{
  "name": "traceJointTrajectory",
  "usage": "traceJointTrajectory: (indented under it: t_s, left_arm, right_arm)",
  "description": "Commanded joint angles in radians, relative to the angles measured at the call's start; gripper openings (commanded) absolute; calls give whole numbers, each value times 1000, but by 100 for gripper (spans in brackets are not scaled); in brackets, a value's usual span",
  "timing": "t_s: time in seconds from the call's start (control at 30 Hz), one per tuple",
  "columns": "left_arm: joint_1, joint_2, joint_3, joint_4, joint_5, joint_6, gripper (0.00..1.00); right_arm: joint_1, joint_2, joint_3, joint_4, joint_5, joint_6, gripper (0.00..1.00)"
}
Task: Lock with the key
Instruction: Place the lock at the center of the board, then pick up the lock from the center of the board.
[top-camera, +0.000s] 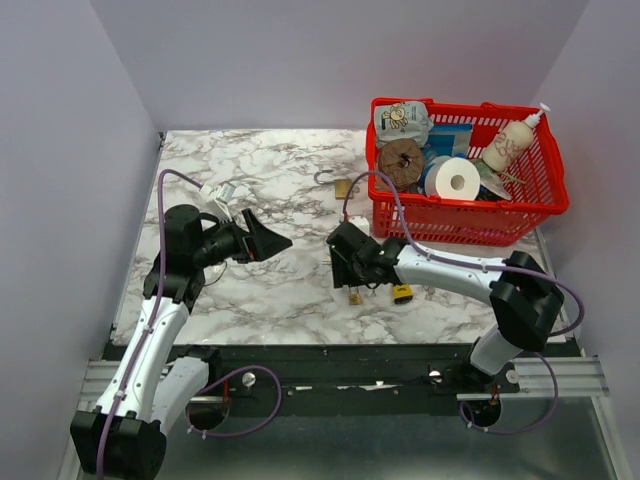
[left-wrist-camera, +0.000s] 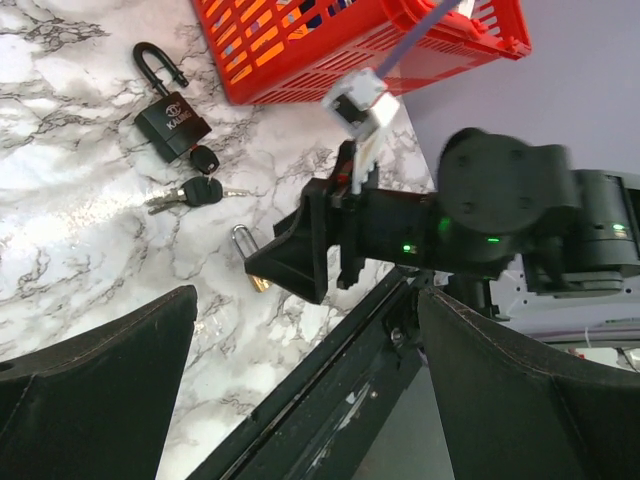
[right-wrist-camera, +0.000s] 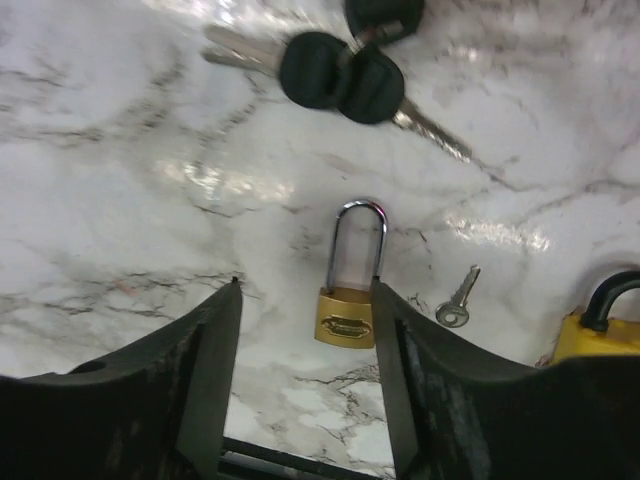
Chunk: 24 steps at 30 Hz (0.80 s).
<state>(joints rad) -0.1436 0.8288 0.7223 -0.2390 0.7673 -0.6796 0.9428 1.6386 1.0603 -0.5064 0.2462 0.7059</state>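
Note:
A small brass padlock (right-wrist-camera: 347, 316) with a tall silver shackle lies flat on the marble table; it also shows in the top view (top-camera: 354, 296). A small silver key (right-wrist-camera: 457, 300) lies just right of it. My right gripper (right-wrist-camera: 307, 310) is open and hovers low over the padlock, whose body sits close to the right finger (right-wrist-camera: 420, 380). In the top view the right gripper (top-camera: 345, 272) is at the table's middle front. My left gripper (top-camera: 272, 240) is open and empty, held above the table to the left, pointing at the right gripper.
A bunch of black-headed keys (right-wrist-camera: 340, 70) and a black padlock (left-wrist-camera: 172, 120) lie beyond the brass one. A yellow padlock (top-camera: 402, 292) lies to its right. The black padlock (top-camera: 342, 187) lies by the red basket (top-camera: 540, 215) at the back right.

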Motion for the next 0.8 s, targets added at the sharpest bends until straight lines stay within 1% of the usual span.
traceJointTrajectory:
  t_s: [0.0, 0.07, 0.1, 0.23, 0.27, 0.43, 0.53, 0.57, 0.77]
  left_arm:
    - [7, -26, -41, 101, 7, -70, 99]
    - [7, -23, -35, 109, 7, -69, 99]
    - [7, -19, -34, 109, 6, -66, 99]
    - [7, -16, -21, 110, 0, -60, 99]
    - [7, -16, -21, 113, -2, -60, 99]
    - [7, -22, -26, 135, -11, -80, 99]
    - [7, -23, -24, 136, -13, -81, 99]
    - [7, -23, -24, 136, -14, -80, 99]
    - [7, -26, -23, 133, -16, -77, 99]
  right_arm:
    - [21, -57, 40, 80, 164, -173, 75]
    - [19, -46, 35, 126, 202, -225, 82]
    - [19, -43, 32, 144, 209, -249, 84]
    - [13, -22, 21, 236, 183, -334, 87]
    - [10, -5, 29, 256, 189, -353, 89]
    - [-30, 58, 90, 269, 191, -384, 90]
    - [-53, 102, 118, 267, 180, -394, 93]
    - [-61, 112, 124, 267, 171, -405, 95]
    - [-124, 174, 156, 295, 68, -454, 95]
